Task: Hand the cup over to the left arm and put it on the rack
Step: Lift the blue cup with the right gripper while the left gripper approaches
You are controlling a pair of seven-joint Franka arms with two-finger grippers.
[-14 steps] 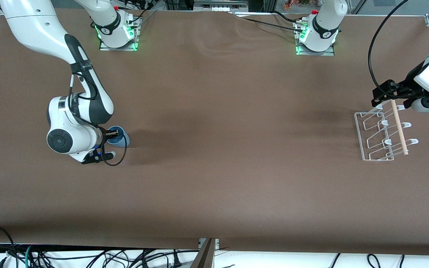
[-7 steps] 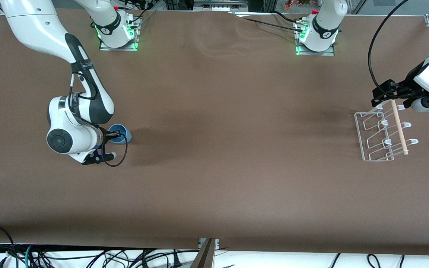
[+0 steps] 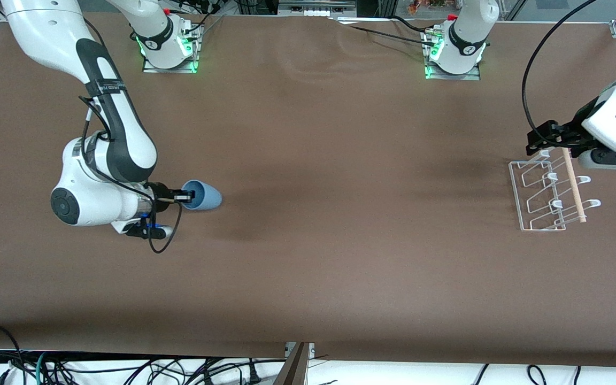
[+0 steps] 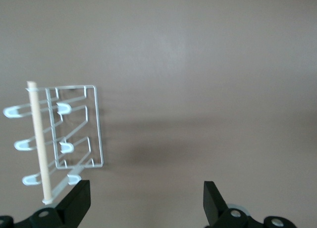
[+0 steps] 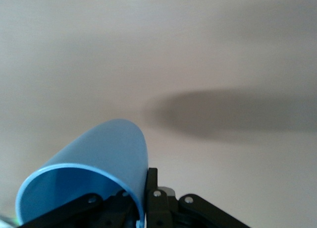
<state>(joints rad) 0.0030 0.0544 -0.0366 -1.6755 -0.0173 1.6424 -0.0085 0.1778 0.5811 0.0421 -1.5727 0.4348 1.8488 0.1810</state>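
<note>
Now the right gripper (image 3: 182, 197) has its fingers pinched on the rim of the smooth, tapered blue cup (image 3: 203, 195), tipped sideways above the matte brown worktop (image 3: 340, 240). Left gripper (image 3: 546, 138), fingers spread wide and empty, hangs over the white looped rack (image 3: 546, 195).

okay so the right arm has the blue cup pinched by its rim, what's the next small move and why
Probably carry the cup toward the table's middle. The right gripper is shut on its rim, cup tipped sideways, while the left gripper waits open over the rack, too distant for a handover.

cup (image 3: 203, 196) over table (image 3: 340, 256), well apart from rack (image 3: 546, 190)
</note>
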